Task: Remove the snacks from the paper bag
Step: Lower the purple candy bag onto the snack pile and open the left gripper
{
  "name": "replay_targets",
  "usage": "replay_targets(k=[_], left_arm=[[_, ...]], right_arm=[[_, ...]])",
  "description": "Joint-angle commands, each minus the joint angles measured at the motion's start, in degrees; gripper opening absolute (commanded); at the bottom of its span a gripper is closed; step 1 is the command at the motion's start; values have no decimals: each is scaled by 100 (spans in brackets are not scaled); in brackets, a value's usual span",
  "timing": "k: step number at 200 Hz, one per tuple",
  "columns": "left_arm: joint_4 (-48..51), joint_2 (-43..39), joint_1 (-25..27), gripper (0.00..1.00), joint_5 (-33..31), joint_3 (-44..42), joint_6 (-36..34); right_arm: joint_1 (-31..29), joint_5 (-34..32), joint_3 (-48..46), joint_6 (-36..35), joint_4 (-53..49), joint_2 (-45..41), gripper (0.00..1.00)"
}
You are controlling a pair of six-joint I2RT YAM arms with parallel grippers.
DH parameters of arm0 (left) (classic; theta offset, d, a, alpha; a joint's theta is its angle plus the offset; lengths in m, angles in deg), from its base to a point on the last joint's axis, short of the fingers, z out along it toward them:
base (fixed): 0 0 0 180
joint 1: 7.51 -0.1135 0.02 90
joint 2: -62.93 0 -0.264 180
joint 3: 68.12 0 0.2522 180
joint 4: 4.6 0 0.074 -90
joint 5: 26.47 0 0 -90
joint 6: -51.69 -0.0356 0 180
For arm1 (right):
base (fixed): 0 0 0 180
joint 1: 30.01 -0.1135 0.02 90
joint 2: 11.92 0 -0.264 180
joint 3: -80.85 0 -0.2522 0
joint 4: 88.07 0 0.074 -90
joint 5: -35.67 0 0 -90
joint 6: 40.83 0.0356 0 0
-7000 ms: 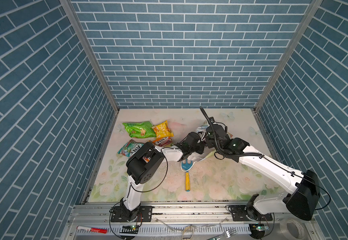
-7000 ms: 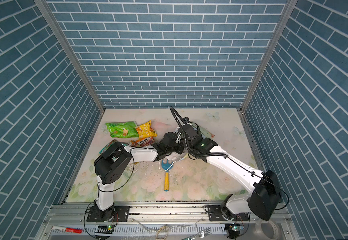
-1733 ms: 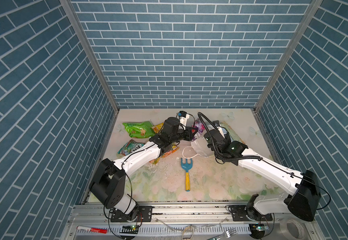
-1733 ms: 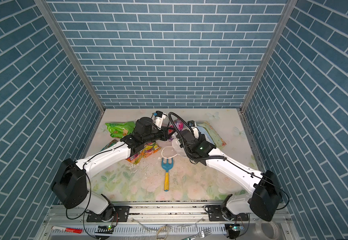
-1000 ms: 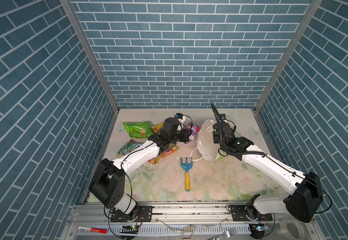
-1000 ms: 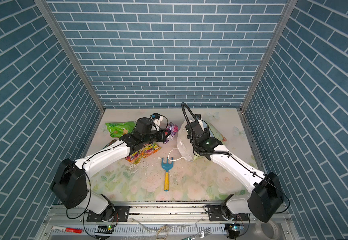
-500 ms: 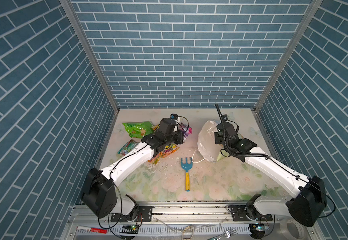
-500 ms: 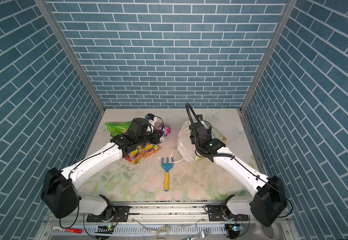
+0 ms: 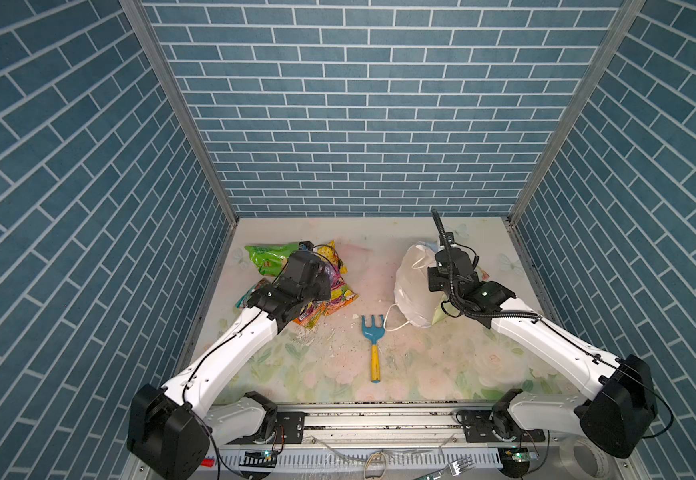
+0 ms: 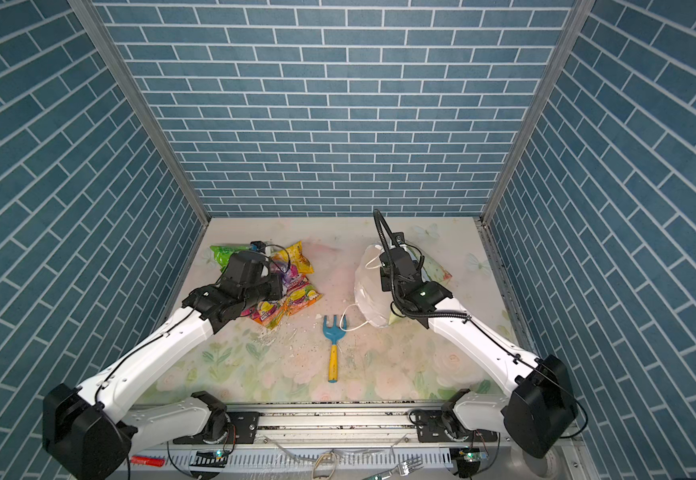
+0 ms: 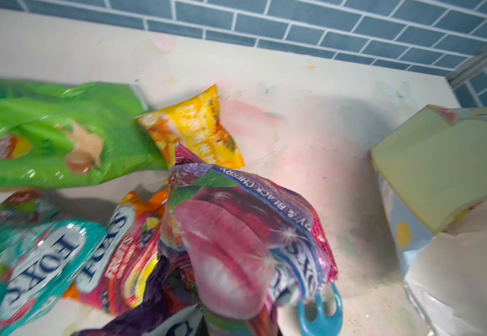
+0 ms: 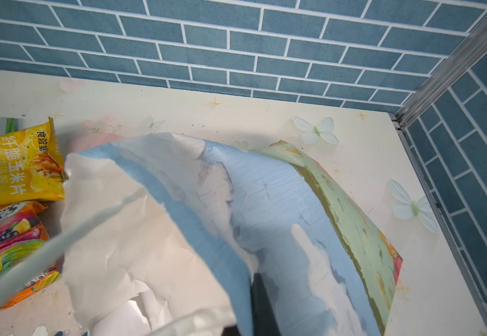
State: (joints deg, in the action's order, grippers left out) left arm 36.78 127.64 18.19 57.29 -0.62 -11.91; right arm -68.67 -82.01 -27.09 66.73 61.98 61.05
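left gripper [image 9: 323, 267] clamped on purple packet [image 11: 236, 227] | right gripper [image 9: 433, 279] pinching paper bag [image 12: 280, 203]

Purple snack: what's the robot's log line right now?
left tool: holding purple snack over snack pile | right tool: gripping paper bag | rake: on table

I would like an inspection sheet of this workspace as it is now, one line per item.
Surface: floral table cover, white crumbs scattered.
Job's things: green packet, yellow packet, teal packet and orange-red packet lie out at left; paper bag at right.
Clutter: toy rake, middle.
Grippers: left gripper shut on purple packet; right gripper shut on paper bag wall.
Cables: black cable arches over right wrist.
Surroundings: blue brick walls; fork on front rail.
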Motion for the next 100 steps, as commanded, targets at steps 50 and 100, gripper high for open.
replay_targets(k=[50,100], left_arm=[[-781,68,-910,0,-260,-575,329],[-1301,1428,-1110,0,-114,30,232]], right_arm=[[10,449,-117,187,245,-135,0],[14,514,-443,187,237,-570,0]])
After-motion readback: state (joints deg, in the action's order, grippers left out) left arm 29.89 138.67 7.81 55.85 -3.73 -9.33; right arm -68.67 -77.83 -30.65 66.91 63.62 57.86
